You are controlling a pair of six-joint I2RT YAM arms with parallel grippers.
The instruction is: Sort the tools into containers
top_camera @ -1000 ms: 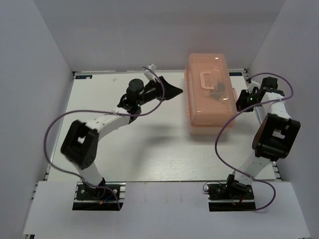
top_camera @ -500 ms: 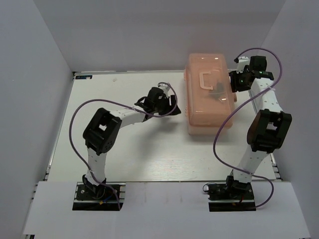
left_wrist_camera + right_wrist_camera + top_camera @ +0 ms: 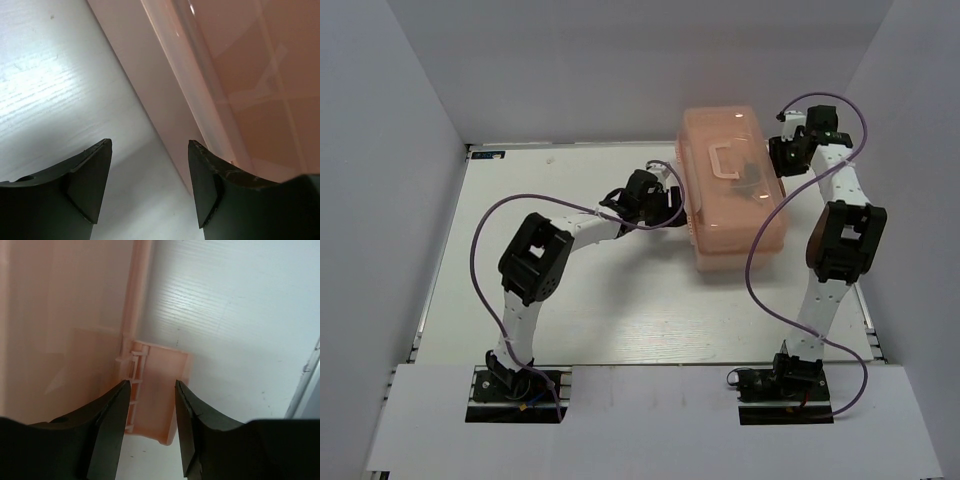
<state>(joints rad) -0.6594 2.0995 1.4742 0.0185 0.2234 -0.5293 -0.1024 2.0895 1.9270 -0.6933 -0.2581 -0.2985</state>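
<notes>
Top external: one pink toolbox (image 3: 735,215), left fingers (image 3: 85,185) and right fingers (image 3: 107,430) both parted.

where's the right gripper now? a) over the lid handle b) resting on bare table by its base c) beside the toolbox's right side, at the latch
c: the right gripper, open, frames the latch on the right side of the toolbox in its wrist view.
</notes>
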